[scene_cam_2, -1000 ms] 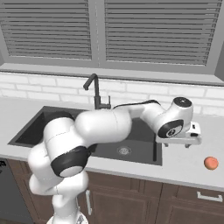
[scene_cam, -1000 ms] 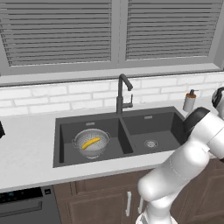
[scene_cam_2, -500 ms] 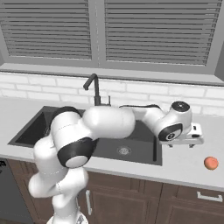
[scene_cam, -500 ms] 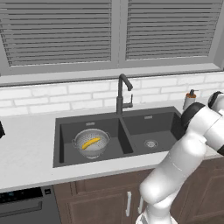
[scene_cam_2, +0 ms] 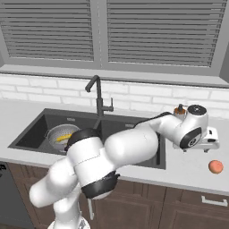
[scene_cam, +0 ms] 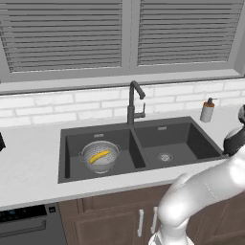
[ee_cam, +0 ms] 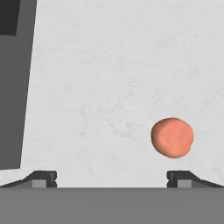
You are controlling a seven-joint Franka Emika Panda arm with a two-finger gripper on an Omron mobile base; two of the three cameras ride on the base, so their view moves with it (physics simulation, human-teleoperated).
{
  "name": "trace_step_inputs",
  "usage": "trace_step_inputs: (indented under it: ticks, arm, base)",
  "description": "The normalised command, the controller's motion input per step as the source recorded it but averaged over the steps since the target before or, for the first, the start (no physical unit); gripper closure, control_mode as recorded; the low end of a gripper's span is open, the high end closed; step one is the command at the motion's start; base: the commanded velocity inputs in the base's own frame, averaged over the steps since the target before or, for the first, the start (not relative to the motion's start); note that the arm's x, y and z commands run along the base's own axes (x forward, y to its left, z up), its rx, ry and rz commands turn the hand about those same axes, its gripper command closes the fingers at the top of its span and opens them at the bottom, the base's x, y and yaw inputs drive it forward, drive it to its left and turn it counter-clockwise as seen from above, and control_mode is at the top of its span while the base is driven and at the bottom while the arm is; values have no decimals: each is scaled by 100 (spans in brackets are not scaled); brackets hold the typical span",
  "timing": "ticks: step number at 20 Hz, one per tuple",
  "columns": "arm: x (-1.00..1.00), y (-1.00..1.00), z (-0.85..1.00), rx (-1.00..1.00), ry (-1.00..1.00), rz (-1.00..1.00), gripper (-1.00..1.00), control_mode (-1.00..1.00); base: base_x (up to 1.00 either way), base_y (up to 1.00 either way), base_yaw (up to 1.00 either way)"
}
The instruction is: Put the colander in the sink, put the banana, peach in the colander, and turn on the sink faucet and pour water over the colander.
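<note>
The arm is swinging further right across the counter (scene_cam_2: 188, 172), carrying the end effector (scene_cam_2: 213, 139) from the sink (scene_cam_2: 31, 134) edge out toward the peach (scene_cam_2: 215, 166). Its fingers are spread wide and holding nothing. In the hand view the peach (ee_cam: 172, 136) is sitting on bare counter, off toward the right fingertip. The banana (scene_cam: 99, 156) is lying in the colander (scene_cam: 99, 157) in the left basin, so the peach looks like the next pick.

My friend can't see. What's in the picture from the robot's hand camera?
A round orange-pink peach lies on a pale speckled counter, just above the right fingertip of the open gripper. A dark sink edge runs along the left.
</note>
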Motion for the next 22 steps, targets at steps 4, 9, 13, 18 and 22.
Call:
trace_step_inputs:
  ticks: [4, 9, 13, 18, 22]
  arm:
    - [0, -26, 19, 1, 3, -1, -100, -100]
    - [0, -2, 0, 1, 1, -1, -100, -100]
    - [0, 0, -6, 0, 0, 0, -100, -100]
    - [0, 0, -4, 0, 0, 0, -100, -100]
    - [0, 0, -11, 0, 1, 0, -100, -100]
  base:
    - [0, 0, 0]
    - [0, 0, 0]
    - [0, 0, 0]
    - [0, 0, 0]
    - [0, 0, 0]
